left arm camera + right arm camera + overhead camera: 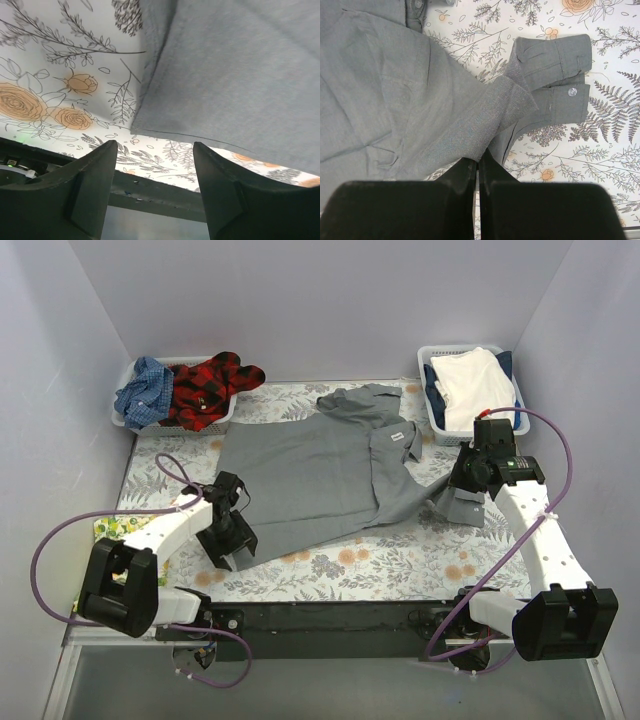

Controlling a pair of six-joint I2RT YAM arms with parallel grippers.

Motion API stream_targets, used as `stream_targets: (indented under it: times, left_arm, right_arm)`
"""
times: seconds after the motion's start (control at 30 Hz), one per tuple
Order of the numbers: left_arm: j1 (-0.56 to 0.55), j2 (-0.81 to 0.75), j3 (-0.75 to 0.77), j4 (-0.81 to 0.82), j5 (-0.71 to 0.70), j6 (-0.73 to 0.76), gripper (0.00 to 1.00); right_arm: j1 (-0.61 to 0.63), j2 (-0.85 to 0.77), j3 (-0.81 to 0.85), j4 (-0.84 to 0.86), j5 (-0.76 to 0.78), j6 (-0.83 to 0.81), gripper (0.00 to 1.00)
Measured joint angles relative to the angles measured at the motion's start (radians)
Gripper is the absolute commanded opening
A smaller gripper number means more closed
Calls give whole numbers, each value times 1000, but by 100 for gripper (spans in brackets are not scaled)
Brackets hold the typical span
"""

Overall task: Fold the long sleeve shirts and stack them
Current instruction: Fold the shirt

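Observation:
A mid-grey collared long sleeve shirt (320, 475) lies spread across the fern-print cover, its collar toward the right. My left gripper (232, 558) hovers open at the shirt's near-left hem corner (150, 125); nothing sits between its fingers (95, 180). My right gripper (462, 492) is shut on the shirt's right sleeve (485, 125), pinching the cloth just behind the buttoned cuff (560, 85), which drapes past the jaws. A red-black plaid shirt (212, 385) and a blue checked shirt (145, 390) lie bunched in the back-left basket.
A white basket (135, 425) holds the two bunched shirts at the back left. Another white basket (432, 355) at the back right holds folded white and navy cloth. A yellow printed cloth (112, 528) peeks out by the left arm. The table's dark front edge (150, 192) lies just below the left fingers.

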Motion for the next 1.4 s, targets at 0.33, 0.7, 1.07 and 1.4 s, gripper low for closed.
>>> stream_targets:
  times: [0.33, 0.7, 1.07, 1.4]
  left_arm:
    - [0, -42, -58, 16, -18, -32, 44]
    - [0, -21, -72, 44, -15, -65, 45]
    - [0, -61, 1, 25, -52, -63, 39]
    - [0, -57, -21, 36, -48, -56, 55]
  right_arm:
    - [0, -3, 0, 0, 0, 3, 1]
    - [0, -5, 0, 0, -5, 3, 1]
    - [0, -9, 0, 0, -5, 11, 1]
    - [0, -9, -2, 0, -5, 19, 1]
